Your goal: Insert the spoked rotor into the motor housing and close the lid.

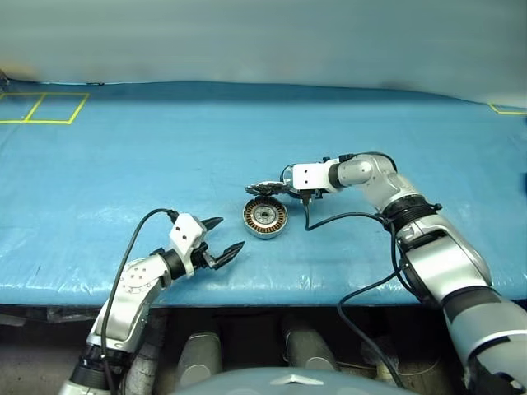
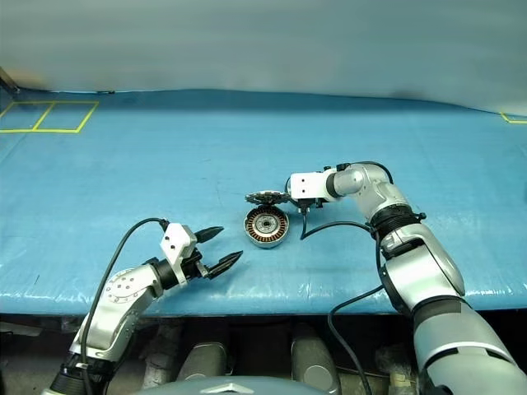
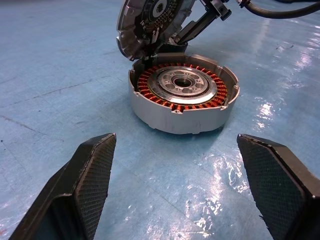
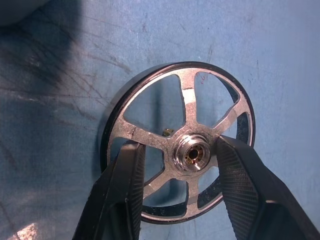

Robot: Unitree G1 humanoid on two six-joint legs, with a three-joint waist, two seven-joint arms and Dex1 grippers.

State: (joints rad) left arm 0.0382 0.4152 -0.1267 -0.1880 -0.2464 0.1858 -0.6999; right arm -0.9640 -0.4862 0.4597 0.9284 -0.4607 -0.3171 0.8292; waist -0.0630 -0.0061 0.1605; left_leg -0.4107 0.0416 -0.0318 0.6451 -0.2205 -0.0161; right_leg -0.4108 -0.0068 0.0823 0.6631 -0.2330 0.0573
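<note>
The motor housing (image 1: pixel 265 218), a silver cup with copper windings, sits on the blue table. Its toothed lid (image 3: pixel 150 20) stands tilted up at the housing's far edge. Just right of the lid, the spoked rotor (image 4: pixel 190 100) rests on the table, black rim around silver spokes. My right gripper (image 4: pixel 179 145) reaches down over the rotor, one finger on each side of the hub. One pad is close against the hub and a gap remains at the other. My left gripper (image 1: pixel 230 233) hovers open near the table's front, pointing at the housing from a short distance, holding nothing.
The blue cover (image 1: pixel 123 164) spreads wide on all sides of the parts. Yellow tape squares (image 1: pixel 41 107) mark the far left corner. A black cable (image 1: pixel 346 218) from my right wrist lies on the table right of the housing. The table's front edge (image 1: pixel 329 292) runs just below my left gripper.
</note>
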